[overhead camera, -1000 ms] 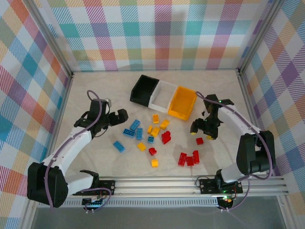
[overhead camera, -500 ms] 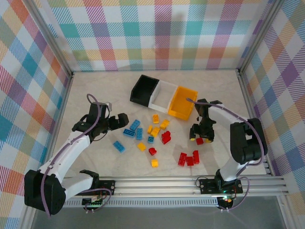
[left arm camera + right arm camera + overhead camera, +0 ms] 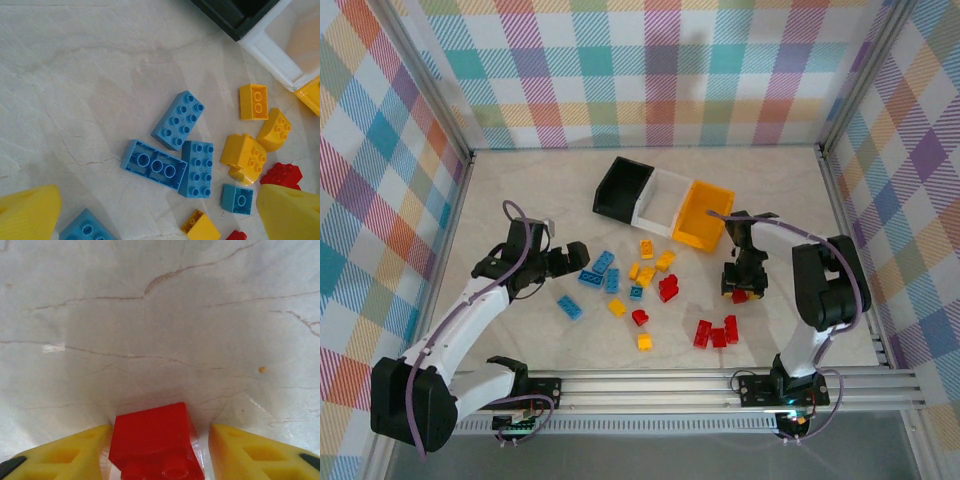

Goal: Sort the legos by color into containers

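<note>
R fingers [image 3: 245,452] now astride red brick [image 3: 152,435], gap narrowed

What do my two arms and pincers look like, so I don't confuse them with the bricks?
The left arm and right arm have white links and black joints, each with a lavender cable running along it. The left pincer and right pincer are black with yellow wedge-shaped fingers.
</note>
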Available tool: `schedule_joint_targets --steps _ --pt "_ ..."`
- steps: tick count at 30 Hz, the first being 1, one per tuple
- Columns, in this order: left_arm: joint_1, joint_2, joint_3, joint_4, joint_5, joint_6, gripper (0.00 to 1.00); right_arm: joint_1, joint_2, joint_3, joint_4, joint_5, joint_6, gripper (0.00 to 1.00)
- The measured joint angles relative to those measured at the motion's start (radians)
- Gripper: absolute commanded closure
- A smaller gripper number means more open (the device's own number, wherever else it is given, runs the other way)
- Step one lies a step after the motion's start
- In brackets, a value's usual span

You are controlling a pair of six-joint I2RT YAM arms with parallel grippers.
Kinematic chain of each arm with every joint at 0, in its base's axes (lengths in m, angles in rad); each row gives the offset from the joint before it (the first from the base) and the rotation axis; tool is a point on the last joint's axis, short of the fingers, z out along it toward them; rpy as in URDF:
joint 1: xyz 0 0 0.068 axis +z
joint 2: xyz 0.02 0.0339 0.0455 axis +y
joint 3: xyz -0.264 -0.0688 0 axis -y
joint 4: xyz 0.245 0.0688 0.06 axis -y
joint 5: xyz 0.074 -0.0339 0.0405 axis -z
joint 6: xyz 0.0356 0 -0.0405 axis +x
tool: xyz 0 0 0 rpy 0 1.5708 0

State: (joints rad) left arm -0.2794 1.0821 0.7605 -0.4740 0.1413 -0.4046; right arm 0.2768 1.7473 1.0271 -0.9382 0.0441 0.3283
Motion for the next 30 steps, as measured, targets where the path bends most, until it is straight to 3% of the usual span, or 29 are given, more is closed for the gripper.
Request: schedule_joint_targets --steps 9,18,24,30 --pt "0.000 0.003 -0.007 0.001 0.000 -0.008 0.00 0.003 0.002 0.003 0.005 -0.002 -0.003 0.70" --pt "0.000 0.021 -0.007 0.001 0.000 -0.008 0.00 0.003 -0.012 0.051 -0.042 -0.004 -0.003 0.74" --pt "0.000 0.021 -0.007 0.002 0.010 -0.026 0.00 0.003 -0.087 0.316 -0.116 -0.067 0.020 0.74" --pt "-0.025 0.040 -0.005 0.005 0.027 -0.052 0.00 0.003 0.039 0.627 -0.117 -0.159 0.053 0.74"
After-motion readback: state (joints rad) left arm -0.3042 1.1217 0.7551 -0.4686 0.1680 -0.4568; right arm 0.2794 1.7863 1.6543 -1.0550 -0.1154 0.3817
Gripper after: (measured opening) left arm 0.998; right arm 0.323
